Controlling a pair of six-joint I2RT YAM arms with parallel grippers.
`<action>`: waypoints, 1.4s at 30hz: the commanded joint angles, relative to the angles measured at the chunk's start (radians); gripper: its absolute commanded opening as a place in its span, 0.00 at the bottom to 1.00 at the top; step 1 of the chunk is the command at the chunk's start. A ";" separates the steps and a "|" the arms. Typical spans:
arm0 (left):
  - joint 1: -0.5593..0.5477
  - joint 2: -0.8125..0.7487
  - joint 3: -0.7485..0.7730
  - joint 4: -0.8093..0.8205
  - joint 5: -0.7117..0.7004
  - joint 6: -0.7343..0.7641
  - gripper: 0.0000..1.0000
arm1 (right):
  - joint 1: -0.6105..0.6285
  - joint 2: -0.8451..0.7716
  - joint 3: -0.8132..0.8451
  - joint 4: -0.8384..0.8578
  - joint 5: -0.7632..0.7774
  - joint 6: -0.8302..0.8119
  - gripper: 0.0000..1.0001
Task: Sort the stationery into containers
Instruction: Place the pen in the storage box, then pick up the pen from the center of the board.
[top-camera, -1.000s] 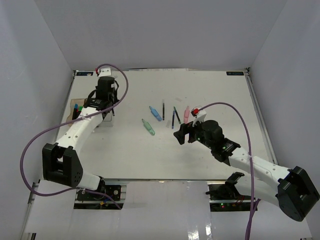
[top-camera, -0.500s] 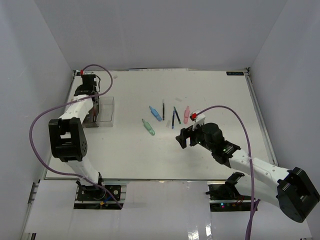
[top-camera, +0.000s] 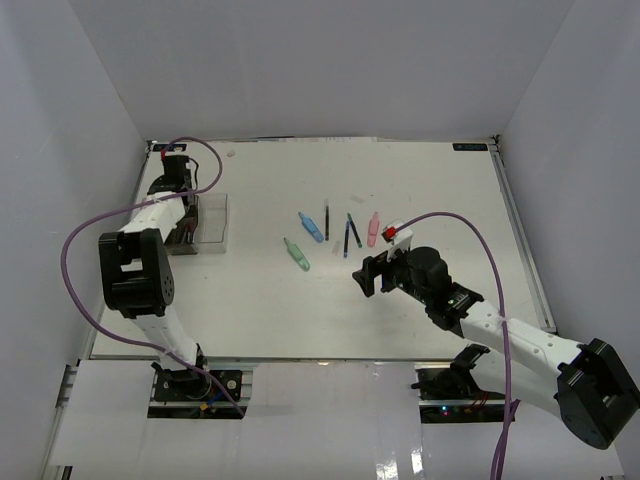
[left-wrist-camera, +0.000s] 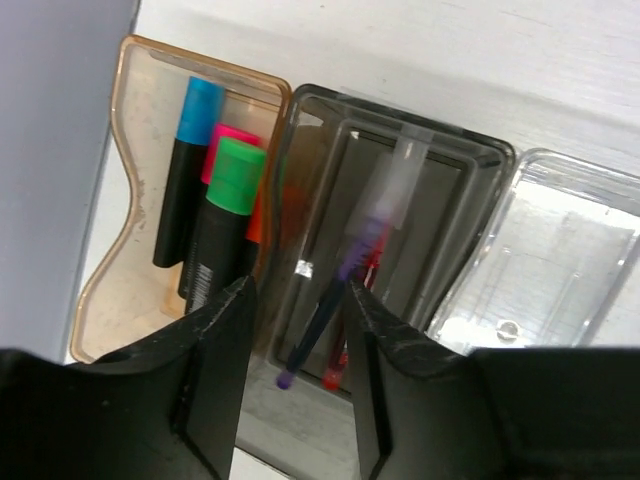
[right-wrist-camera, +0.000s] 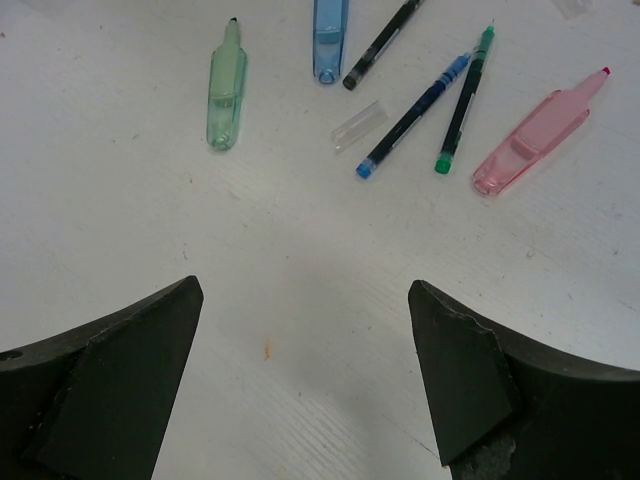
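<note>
A: Left side. Where's the stationery that's been sorted?

B: The boxes sit by the table's (top-camera: 300, 320) left edge, towards the far-left corner. The amber box (left-wrist-camera: 120, 130) holds the highlighters (left-wrist-camera: 225, 230). The grey box (left-wrist-camera: 400, 110) has a purple pen (left-wrist-camera: 355, 240) leaning on its end, blurred, and a red pen (left-wrist-camera: 374, 266) beside it. The clear box (left-wrist-camera: 600, 190) is bare but for a speck I can't identify.

A: And the left gripper (left-wrist-camera: 298, 290)?

B: Low over the grey box, fingers parted. The pen shows through the gap, pinched by neither.

A: Risk?

B: A finger could snag the leaning pen or a rim when it lifts, flicking the pen out or dragging the row.

A: Right gripper (right-wrist-camera: 305, 290)?

B: Spread wide, holding nothing, above mid-table. The green piece (right-wrist-camera: 226, 95), blue pen (right-wrist-camera: 415, 115), green pen (right-wrist-camera: 462, 100) and pink piece (right-wrist-camera: 530, 135) lie bunched, with a loose cap (right-wrist-camera: 358, 124) just beside the blue pen. A wide grab could scatter them, and thin pens roll.

A: Any writing?

B: White print on the green-capped highlighter, too small to read.
</note>
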 joint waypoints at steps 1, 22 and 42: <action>-0.001 -0.083 0.003 -0.009 0.066 -0.056 0.52 | -0.004 -0.017 -0.008 0.052 0.002 -0.020 0.90; -0.677 0.175 0.349 0.031 0.103 -0.541 0.83 | -0.014 -0.081 -0.037 0.028 0.076 0.001 0.90; -0.740 0.497 0.543 0.035 0.032 -0.530 0.50 | -0.017 -0.099 -0.067 0.031 0.082 -0.011 0.91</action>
